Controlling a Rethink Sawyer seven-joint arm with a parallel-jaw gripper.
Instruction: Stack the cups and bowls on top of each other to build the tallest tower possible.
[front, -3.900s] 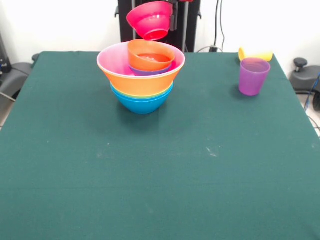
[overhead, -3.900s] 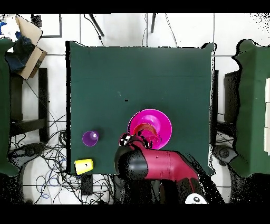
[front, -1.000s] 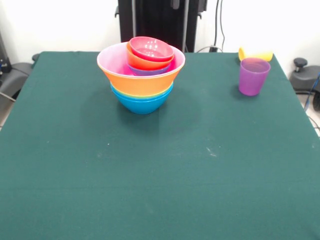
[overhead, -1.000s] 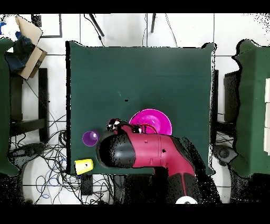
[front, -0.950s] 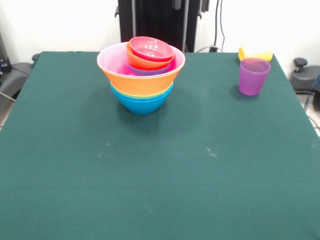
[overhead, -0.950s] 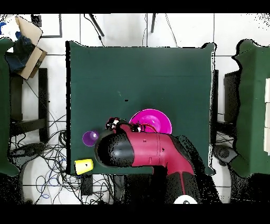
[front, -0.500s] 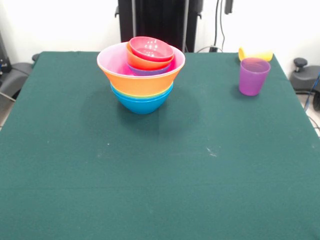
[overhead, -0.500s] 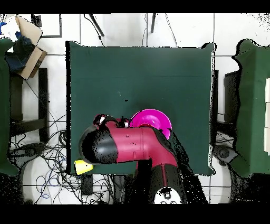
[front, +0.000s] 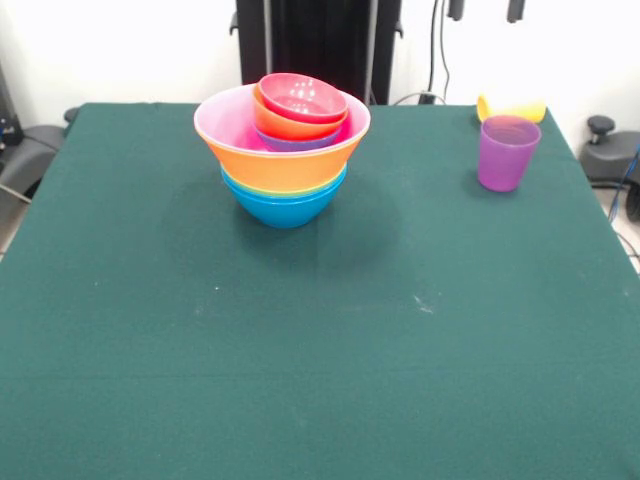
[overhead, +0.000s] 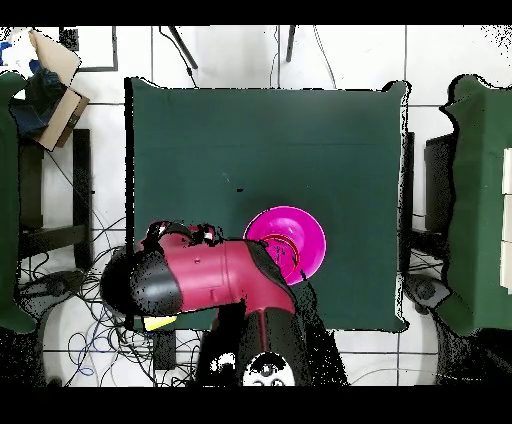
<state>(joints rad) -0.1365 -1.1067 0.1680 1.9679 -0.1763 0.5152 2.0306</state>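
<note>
Gripper (front: 486, 10): two tips at top edge, set apart, holding nothing, above purple cup (front: 505, 152).
Yellow cup (front: 511, 108): on its side, a gap behind purple, nr table (front: 300, 350) edge.
Tower (front: 283, 150): well apart, crimson bowl (front: 303, 98) topmost.
Risk: descending fingers may knock yellow off edge.
Room: near half bare.
</note>
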